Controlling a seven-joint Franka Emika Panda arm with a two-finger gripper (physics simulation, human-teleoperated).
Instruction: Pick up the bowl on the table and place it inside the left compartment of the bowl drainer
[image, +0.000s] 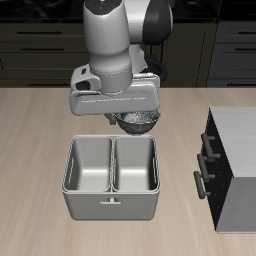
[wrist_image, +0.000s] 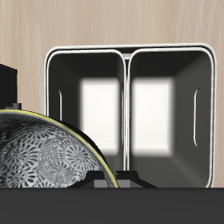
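Bowl is off the table, gripper closed on it (fingers mostly hidden by the hand, but bowl hangs under it and fills the wrist view's lower left), so pickup looks done; carry + drop into drainer left. Bowl hangs just behind the drainer's back rim, above the well nearer the cabinet, not yet over either well; both wells empty. Room: divider between the wells, cabinet beside the drainer, so lower straight down inside the left compartment's walls.
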